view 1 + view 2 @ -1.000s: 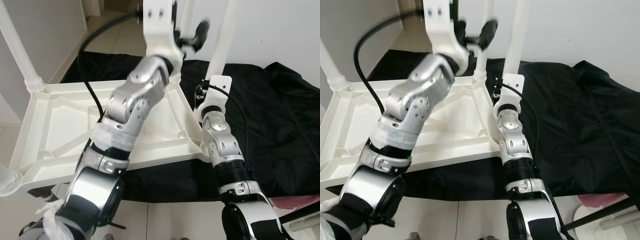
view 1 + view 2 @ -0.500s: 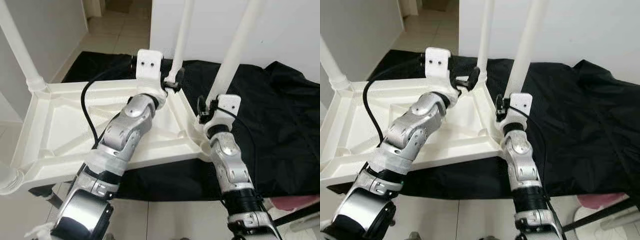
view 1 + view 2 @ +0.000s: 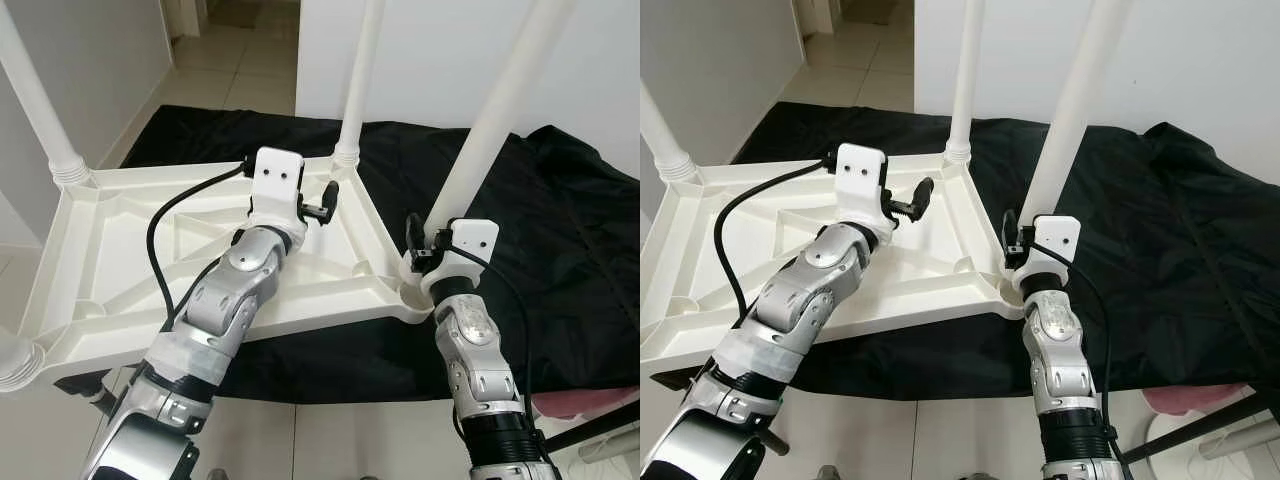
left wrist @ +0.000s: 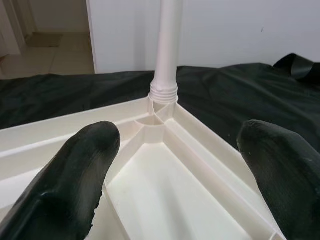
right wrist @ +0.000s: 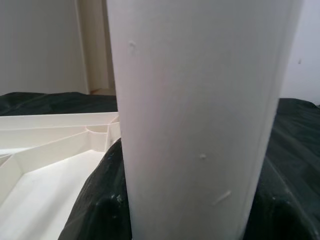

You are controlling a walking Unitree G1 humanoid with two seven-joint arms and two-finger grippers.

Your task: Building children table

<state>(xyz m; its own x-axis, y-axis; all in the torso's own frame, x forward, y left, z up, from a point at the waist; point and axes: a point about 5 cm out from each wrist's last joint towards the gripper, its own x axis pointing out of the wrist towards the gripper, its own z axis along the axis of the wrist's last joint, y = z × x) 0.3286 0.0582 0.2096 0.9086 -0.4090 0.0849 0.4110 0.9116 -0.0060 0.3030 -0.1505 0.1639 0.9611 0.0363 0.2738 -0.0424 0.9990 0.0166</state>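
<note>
The white tabletop (image 3: 110,250) lies upside down on a black cloth (image 3: 560,230) spread over a table. Far out past the left gripper, at the far-left corner, one leg (image 3: 40,110) already stands up, and another leg (image 3: 15,360) shows at the near-left corner.

The left gripper (image 4: 175,165) hangs over the inside of the tabletop. Its two black fingers (image 4: 75,170) are wide apart and hold nothing. Straight ahead of those fingers, at the far corner, stands a thin white leg (image 4: 167,45) with a ribbed ring at its foot. It sits in its hole.

The right gripper (image 3: 428,252) is at the near-right corner. Its fingers are clamped on the thick white leg (image 3: 505,110), low down, just above the corner socket (image 3: 410,292). That leg leans a little and looks only partly seated, though the very bottom is hidden behind the wrist.

So the step in hand looks like fitting the last leg. Next, I think the right gripper must push or twist the leg straight down into the socket, while the open left fingers could press on the tabletop to keep it from sliding.
</note>
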